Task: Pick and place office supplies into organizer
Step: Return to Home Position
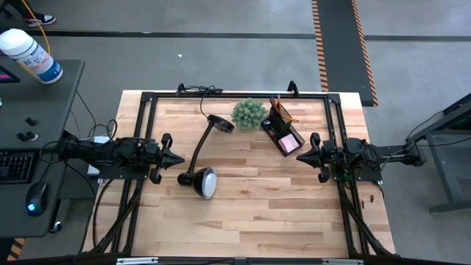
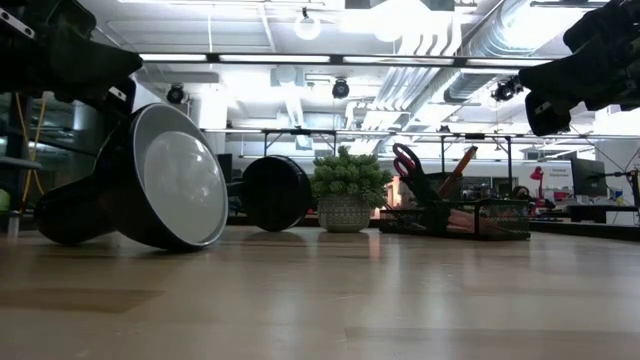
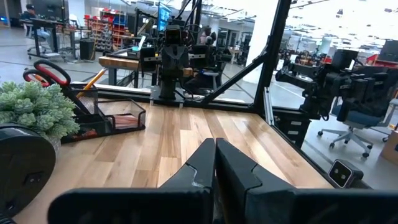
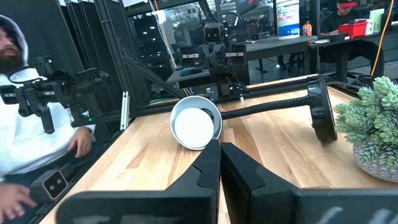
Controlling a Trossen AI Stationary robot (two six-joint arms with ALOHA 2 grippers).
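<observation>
The dark organizer (image 1: 282, 129) stands at the table's far right, beside the plant. Red-handled scissors (image 2: 408, 163) stand in it with the handles up, and an orange pencil (image 1: 285, 112) leans out of it. A pink sticky-note pad (image 1: 291, 141) lies in its near compartment. In the left wrist view the organizer (image 3: 118, 116) and scissors (image 3: 45, 72) also show. My left gripper (image 1: 179, 158) hovers shut at the table's left, pointing level toward the lamp head. My right gripper (image 1: 300, 157) hovers shut at the right, just near-side of the organizer. Both hold nothing.
A black gooseneck lamp lies on its side mid-table, its head (image 1: 206, 182) toward the near edge and its base (image 1: 221, 124) by the green plant (image 1: 249, 112). A black frame (image 1: 147, 97) runs around the table. A person (image 4: 28, 134) sits beyond the left edge.
</observation>
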